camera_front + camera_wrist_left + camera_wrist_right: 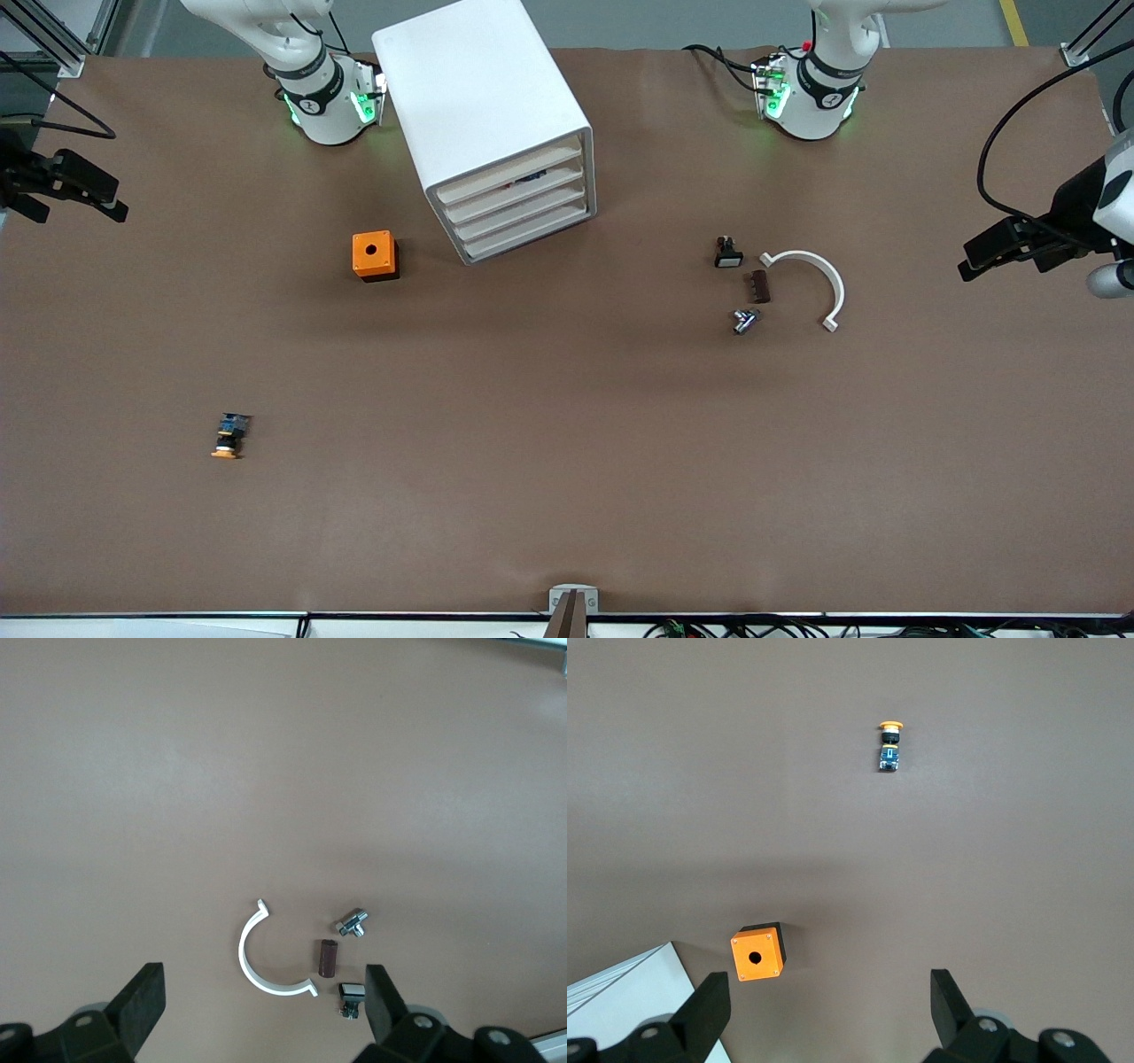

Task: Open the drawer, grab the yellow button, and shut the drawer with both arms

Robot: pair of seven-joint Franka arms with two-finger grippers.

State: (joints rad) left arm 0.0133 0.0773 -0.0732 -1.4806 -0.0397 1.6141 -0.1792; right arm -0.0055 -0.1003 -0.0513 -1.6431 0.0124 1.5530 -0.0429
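Currently you have the white four-drawer cabinet [493,124] as your landmark, standing skewed between the two arm bases. Its top drawer [509,176] sits about flush with the three below; dark and red bits show in the gap above its front.

The button [231,436] lies on the brown table [567,496], well nearer the front camera than the cabinet, toward the right arm's end, with bare surface all round it. An orange cube box [375,256] sits just beside the cabinet's front corner on that same side.

Toward the left arm's end from the cabinet: a black part with a white face [727,253], a brown block [760,286], a metal fitting [743,321], a white half-ring clamp [811,285], close together.

Left gripper [262,1014]: jaws wide, holding nothing, above that cluster. Right gripper [829,1014]: jaws wide, empty, above table beside the cube box.
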